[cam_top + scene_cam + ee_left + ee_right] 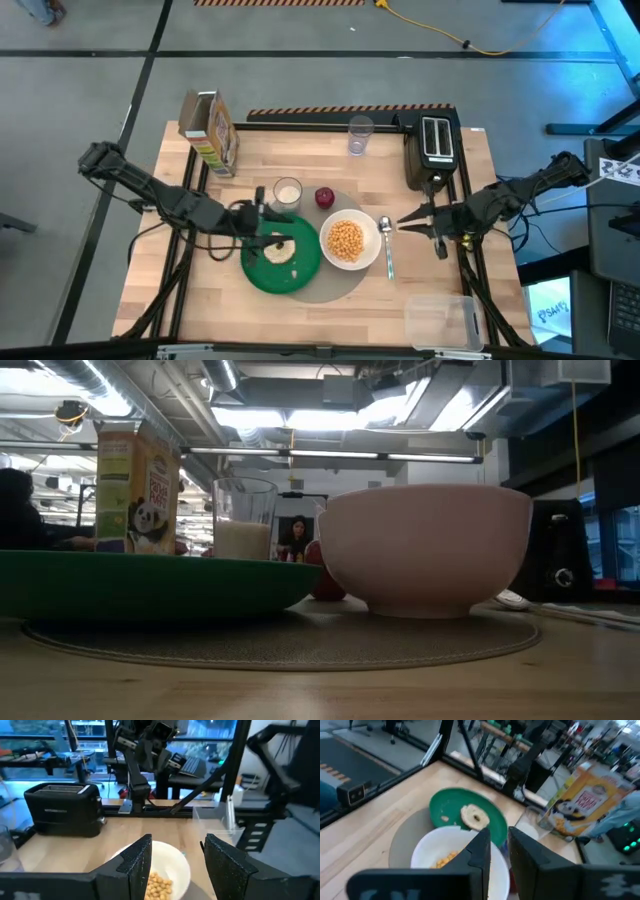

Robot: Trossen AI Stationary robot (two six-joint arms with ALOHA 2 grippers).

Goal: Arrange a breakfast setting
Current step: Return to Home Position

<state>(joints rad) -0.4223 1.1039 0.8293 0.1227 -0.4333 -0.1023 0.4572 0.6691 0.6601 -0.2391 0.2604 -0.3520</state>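
Everything is within a diner's reach: bagel [280, 250] on plate [262, 272], spoon [387, 245] right of bowl [348, 242], apple [324, 197] and milk glass [287, 192] behind. The left gripper [177, 837] and right gripper [499, 832] are hanging empty (left wide, right barely parted), so only retreating seems left

This is a robotics lab in an open, industrial-looking hall. The wooden desk [215, 300] has the dark left arm [150, 190] and right arm [520, 195] mounted at its sides. Hazard-striped tape [345, 110] edges its far side. Beyond that, a yellow cable [440, 30] trails over the grey concrete floor [300, 80]. A lit screen [553, 303] glows at the near right. Overhead run bare ducts [110, 380] and strip lights [330, 455]. Far behind, a person [297, 535] sits among workstations.
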